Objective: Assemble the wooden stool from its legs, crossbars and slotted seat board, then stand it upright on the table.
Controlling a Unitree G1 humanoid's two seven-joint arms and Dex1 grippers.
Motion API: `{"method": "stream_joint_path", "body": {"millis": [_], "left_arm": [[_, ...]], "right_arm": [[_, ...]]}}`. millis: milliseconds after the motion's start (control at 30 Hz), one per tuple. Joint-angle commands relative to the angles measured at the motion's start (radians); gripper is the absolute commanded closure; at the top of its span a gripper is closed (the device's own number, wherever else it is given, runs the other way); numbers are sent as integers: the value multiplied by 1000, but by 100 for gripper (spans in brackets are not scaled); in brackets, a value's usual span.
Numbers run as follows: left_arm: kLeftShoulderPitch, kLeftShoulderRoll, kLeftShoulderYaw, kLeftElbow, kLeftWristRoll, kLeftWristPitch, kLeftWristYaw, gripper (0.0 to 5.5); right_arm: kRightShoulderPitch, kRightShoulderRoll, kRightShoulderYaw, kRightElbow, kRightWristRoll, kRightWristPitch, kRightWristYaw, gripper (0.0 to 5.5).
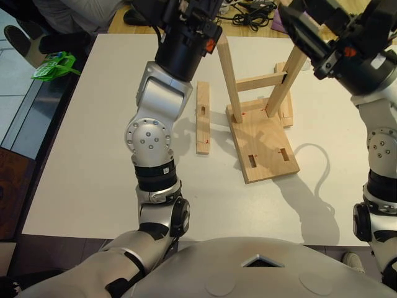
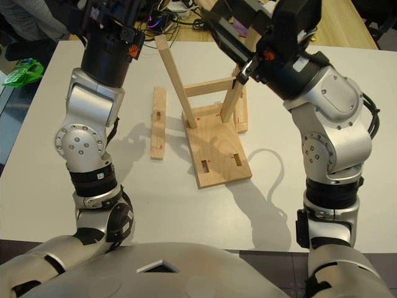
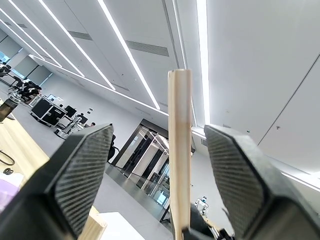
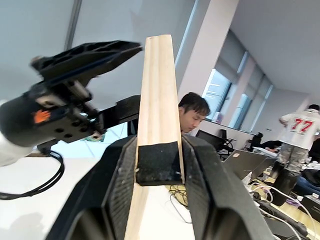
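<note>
At twelve o'clock on the white worktop point(image 1: 93, 155): one slotted seat board point(image 1: 263, 146), pale raw wood, rectangular, lying flat. Two oblong slots point(image 1: 252, 160) stand open along its six-o'clock edge.

Item: nine-o'clock leg point(image 1: 228, 77), a square-section stick, its foot in the board's far slot, rising nearly upright. My left fingers point(image 3: 157, 175) are spread around a separate wooden stick; the ribbed black pads point(image 3: 82, 175) stand apart from the wood on both sides.

Item: three-o'clock leg point(image 1: 287, 77), same stock, foot at the board's other far slot, leaning toward one o'clock. My right fingers point(image 4: 157, 162) are pinching a separate wooden stick between smooth black faces.

Item: crossbar point(image 1: 260, 82), a thin flat slat, joining the two legs about midway up.

Item: loose slat point(image 1: 203, 117), flat on the worktop just beside the board at nine o'clock, with one oblong mortise and a small red mark.

Item: further wooden piece point(image 1: 288, 115), lying flat at the board's two-o'clock corner, partly hidden by the leaning leg.
</note>
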Motion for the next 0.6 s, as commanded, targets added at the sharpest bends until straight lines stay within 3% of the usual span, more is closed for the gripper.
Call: {"method": "stream_joint_path", "body": {"millis": [33,133,600], "left_arm": [[-5,5,7,1,-13,15,19,212],[-5,1,11,6,-33,27,31,238],[-7,-3,15,14,-62,54,58,454]], "right_arm": [[38,-28,18,-27,-11,20,49,418],[46,-40,16,-18,-21,22,77,418],[12,-28,6,30,-77,-17,82,418]]}}
